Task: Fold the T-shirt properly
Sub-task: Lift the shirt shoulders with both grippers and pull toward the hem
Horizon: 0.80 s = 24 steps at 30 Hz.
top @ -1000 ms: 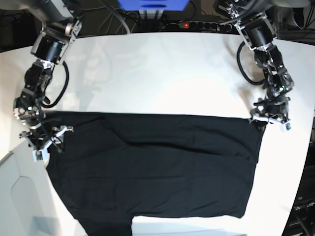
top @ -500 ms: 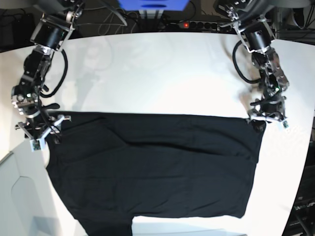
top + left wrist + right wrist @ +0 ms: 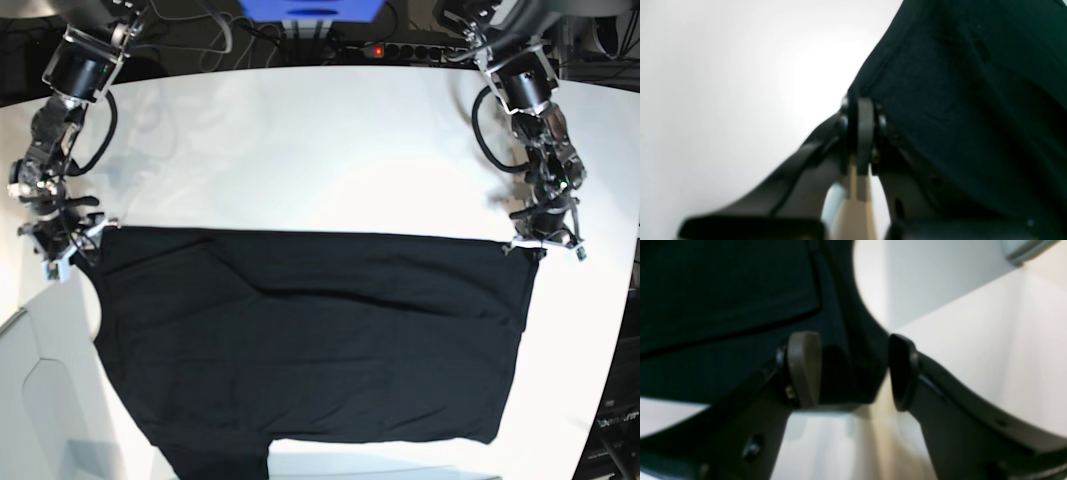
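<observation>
- Table (image 3: 320, 140): white surface filling most of the base view; its near edge and corners run out of frame.
- T-shirt (image 3: 310, 340): black cloth spread flat across the near half of the table, top edge straight from one gripper to the other. The lower part is cut off by the bottom of the base view. No print or tag can be made out on the side that faces up. In both wrist views the fabric's folds and edges can be made out.
- Left gripper (image 3: 543, 243): at the shirt's upper corner on the right of the base view. In the left wrist view the fingers (image 3: 865, 133) are pressed together with no gap, the corner of the T-shirt pinched between them; how much cloth is caught is hidden by the pads.
- Right gripper (image 3: 62, 243): at the opposite upper corner. In the right wrist view the fingers (image 3: 805, 368) stand wide apart, with a fold of the shirt's edge lying in the gap; whether cloth touches either pad cannot be told through the blur.
</observation>
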### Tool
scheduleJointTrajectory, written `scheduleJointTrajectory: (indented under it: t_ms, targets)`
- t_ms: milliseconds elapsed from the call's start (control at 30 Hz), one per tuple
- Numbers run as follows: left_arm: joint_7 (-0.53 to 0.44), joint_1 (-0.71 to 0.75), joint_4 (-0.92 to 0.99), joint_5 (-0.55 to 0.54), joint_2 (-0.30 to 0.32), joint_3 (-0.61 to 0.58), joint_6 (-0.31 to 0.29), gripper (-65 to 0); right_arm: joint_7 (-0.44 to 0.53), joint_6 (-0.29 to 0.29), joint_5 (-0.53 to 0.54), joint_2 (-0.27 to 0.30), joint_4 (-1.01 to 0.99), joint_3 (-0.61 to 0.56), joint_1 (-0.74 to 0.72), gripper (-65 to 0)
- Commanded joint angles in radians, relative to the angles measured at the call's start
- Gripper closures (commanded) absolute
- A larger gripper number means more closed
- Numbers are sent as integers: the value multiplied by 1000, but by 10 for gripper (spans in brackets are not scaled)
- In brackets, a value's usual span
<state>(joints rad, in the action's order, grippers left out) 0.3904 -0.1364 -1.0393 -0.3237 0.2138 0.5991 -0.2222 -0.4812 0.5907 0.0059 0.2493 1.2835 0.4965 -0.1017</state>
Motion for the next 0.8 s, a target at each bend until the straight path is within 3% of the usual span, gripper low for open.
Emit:
scheduleJointTrajectory:
  t_ms: [0, 633, 700, 767]
  targets:
    - [34, -6, -2, 10, 8, -3, 4, -3, 28, 12, 7, 18, -2, 4, -13, -333]
    - [37, 27, -9, 10, 16, 2, 4, -3, 42, 16, 7, 66, -132, 3, -7, -327]
    - [37, 33, -16, 10, 16, 0, 4, -3, 42, 16, 7, 66, -135, 3, -5, -299]
    - [38, 37, -22, 10, 14, 2, 4, -3, 40, 16, 7, 66, -132, 3, -2, -232]
